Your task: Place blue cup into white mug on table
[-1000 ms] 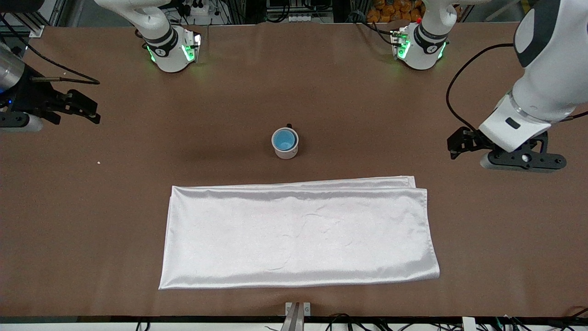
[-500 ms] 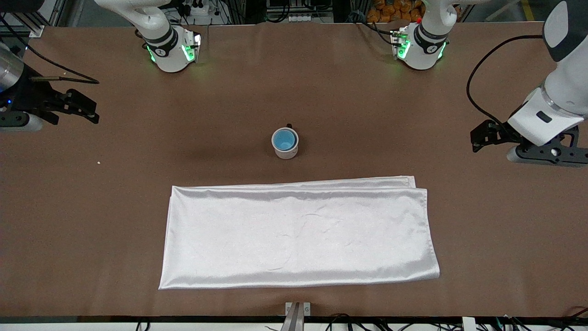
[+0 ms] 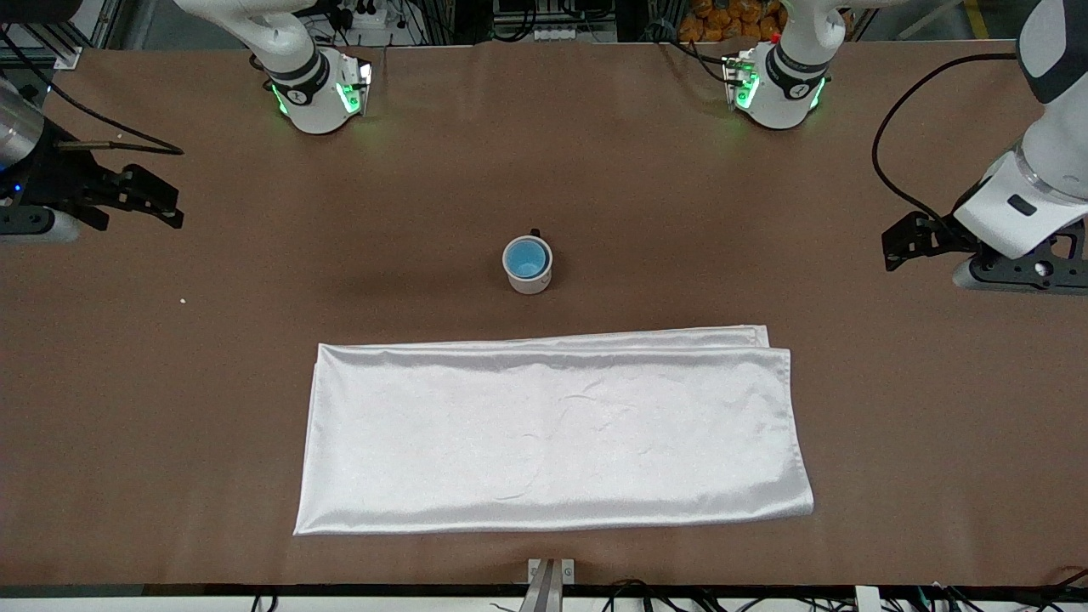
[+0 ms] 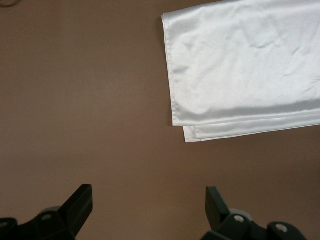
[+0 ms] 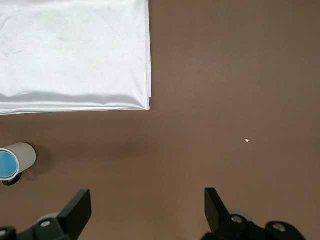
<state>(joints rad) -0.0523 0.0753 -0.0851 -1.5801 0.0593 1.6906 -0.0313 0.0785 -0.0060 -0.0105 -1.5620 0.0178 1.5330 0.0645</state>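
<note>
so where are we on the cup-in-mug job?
Looks done: the small bright-blue plastic cup sits inside the off-white mug on the brown tabletop. Nothing in hand: left gripper and right gripper are open, empty, out at the table's ends. Nothing visibly left.

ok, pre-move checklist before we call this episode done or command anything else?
1. blue cup inside white mug: ok, blue fills the mug's opening.
2. Mug upright on the table: ok, handle side away from the front camera.
3. left end effector empty and open: ok, over bare table at the left arm's end.
4. right end effector empty and open: ok, over bare table at the right arm's end.
5. white cloth apart from the mug: ok, it lies nearer the front camera with a gap.
6. Cup fully seated: cannot tell.
</note>
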